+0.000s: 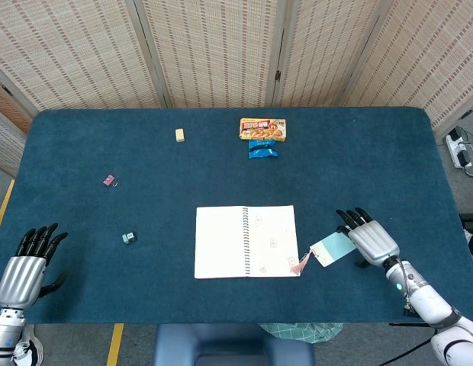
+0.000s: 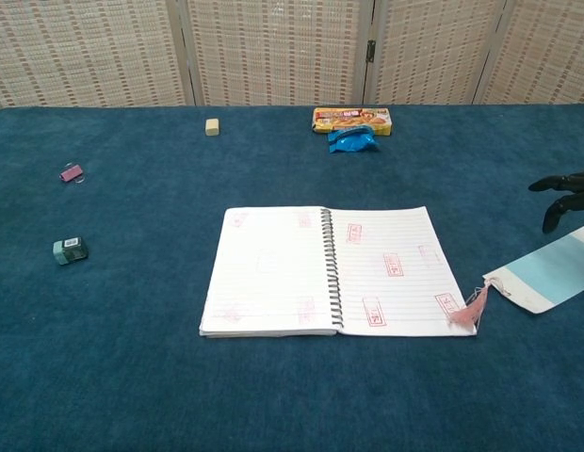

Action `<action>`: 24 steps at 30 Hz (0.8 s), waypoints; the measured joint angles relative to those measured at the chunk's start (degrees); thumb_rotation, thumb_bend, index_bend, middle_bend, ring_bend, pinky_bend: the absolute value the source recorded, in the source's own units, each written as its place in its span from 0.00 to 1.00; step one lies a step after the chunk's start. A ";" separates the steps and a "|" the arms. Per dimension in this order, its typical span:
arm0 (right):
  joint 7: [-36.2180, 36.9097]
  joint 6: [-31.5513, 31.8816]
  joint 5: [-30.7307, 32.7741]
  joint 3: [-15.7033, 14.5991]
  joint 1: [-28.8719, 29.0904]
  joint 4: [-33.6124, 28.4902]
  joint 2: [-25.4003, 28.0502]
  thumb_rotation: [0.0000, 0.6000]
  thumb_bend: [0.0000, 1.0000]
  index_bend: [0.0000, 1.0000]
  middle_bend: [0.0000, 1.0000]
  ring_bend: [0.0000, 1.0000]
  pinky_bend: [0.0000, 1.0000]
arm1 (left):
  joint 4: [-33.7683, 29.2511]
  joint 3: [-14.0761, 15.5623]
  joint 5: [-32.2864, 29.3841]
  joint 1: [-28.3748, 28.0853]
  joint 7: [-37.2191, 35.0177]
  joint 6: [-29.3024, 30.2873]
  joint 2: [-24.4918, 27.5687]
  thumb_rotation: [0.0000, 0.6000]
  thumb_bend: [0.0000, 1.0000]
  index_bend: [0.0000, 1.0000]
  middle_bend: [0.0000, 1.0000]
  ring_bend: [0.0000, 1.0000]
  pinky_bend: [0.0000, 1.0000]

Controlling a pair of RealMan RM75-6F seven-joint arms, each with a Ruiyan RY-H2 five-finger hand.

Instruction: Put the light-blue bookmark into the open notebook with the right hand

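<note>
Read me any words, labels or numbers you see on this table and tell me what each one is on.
Nothing can be read for certain.
Orange box: printed packaging, too small to read.
Blue packet: markings blurred.
Notebook: red stamp marks on its pages, illegible.
Small green object: white label, too small.
Bookmark: no text visible.

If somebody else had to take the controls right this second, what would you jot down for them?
Left hand: open, idle at the table's near edge.
Right hand: open, fingers spread over the far end of the light-blue paper bookmark; no grip visible.
Bookmark lies flat on the blue cloth, its pink tassel at the corner of the open spiral notebook.
Done: the reach.
Left: grasp it, lay it on the pages.
</note>
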 measured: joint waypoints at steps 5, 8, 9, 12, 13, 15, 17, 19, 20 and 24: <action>0.21 -1.41 0.44 -0.28 1.00 1.94 -1.49 1.00 0.11 0.29 0.00 0.00 0.00 | 0.08 -0.01 -0.18 -0.05 0.13 -0.21 -0.08 1.00 0.33 0.18 0.07 0.00 0.00; 0.10 -2.56 0.74 -0.48 1.83 2.93 -2.47 1.00 0.11 0.29 0.00 0.00 0.00 | 0.13 -0.08 -0.31 -0.06 0.14 -0.24 -0.10 1.00 0.33 0.18 0.07 0.00 0.00; -0.01 -2.90 0.89 -0.56 2.10 3.27 -2.86 1.00 0.11 0.29 0.00 0.00 0.00 | 0.17 -0.09 -0.35 -0.07 0.11 -0.27 -0.10 1.00 0.33 0.18 0.07 0.00 0.00; -0.34 -3.59 1.33 -0.74 2.63 4.02 -3.69 1.00 0.11 0.29 0.00 0.00 0.00 | 0.30 -0.11 -0.47 -0.08 0.04 -0.39 -0.10 1.00 0.33 0.18 0.07 0.00 0.00; -0.43 -3.72 1.50 -0.77 2.76 4.21 -3.91 1.00 0.12 0.29 0.00 0.00 0.00 | 0.34 -0.13 -0.50 -0.09 0.00 -0.42 -0.10 1.00 0.33 0.18 0.07 0.00 0.00; -0.48 -3.88 1.86 -0.79 3.00 4.48 -4.34 1.00 0.12 0.29 0.00 0.00 0.00 | 0.40 -0.17 -0.56 -0.10 -0.11 -0.42 -0.08 1.00 0.33 0.18 0.07 0.00 0.00; -0.57 -3.92 1.99 -0.81 3.19 4.75 -4.64 1.00 0.12 0.29 0.00 0.00 0.00 | 0.44 -0.18 -0.58 -0.09 -0.20 -0.40 -0.07 1.00 0.33 0.18 0.07 0.00 0.00; -0.71 -4.03 2.20 -0.87 3.39 5.04 -4.95 1.00 0.12 0.29 0.00 0.00 0.00 | 0.50 -0.19 -0.62 -0.09 -0.30 -0.42 -0.06 1.00 0.33 0.18 0.07 0.00 0.00; -0.75 -4.08 2.31 -0.89 3.47 5.15 -5.09 1.00 0.12 0.29 0.00 0.00 0.00 | 0.52 -0.20 -0.63 -0.09 -0.32 -0.43 -0.06 1.00 0.33 0.18 0.07 0.00 0.00; -0.82 -4.36 2.68 -0.97 3.83 5.89 -5.75 1.00 0.11 0.29 0.00 0.00 0.00 | 0.60 -0.20 -0.67 -0.12 -0.38 -0.49 -0.06 1.00 0.33 0.18 0.07 0.00 0.00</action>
